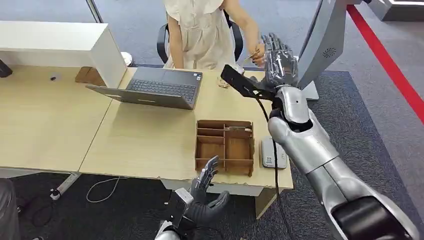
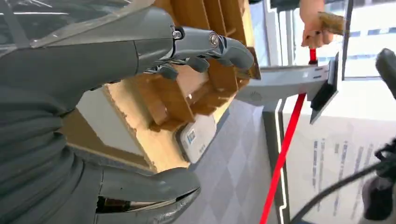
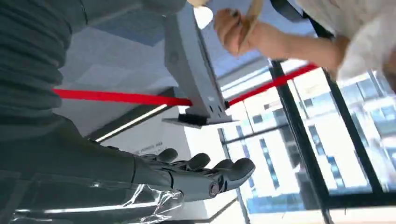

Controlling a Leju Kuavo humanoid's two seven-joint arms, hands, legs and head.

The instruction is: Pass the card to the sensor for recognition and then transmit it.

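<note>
Beyond the desk (image 1: 150, 145), the person's hand (image 1: 257, 54) grips the card (image 1: 251, 55); the right hand (image 1: 280, 60), empty, fingers spread, should withdraw slowly; left hand (image 1: 207, 192) likewise empty.

The right hand (image 1: 280, 60) is dark grey under a clear glossy cover, on a silver arm (image 1: 320, 150). Just beside its fingertips, a person's hand (image 1: 256, 54) pinches a tan card (image 1: 251, 56); the person's garment (image 1: 197, 30) is cream. Just beyond the left hand (image 1: 205, 197), which is dark grey, sits a brown wooden divided tray (image 1: 225, 145) on the pale wood-grain worktop (image 1: 145, 135). Beside the tray lies a light grey sensor (image 1: 272, 154) with a small dark code square. The laptop (image 1: 155, 87) is dark grey. The floor carpet (image 1: 365, 115) is dark grey, crossed by a red stripe (image 1: 385, 55).
</note>
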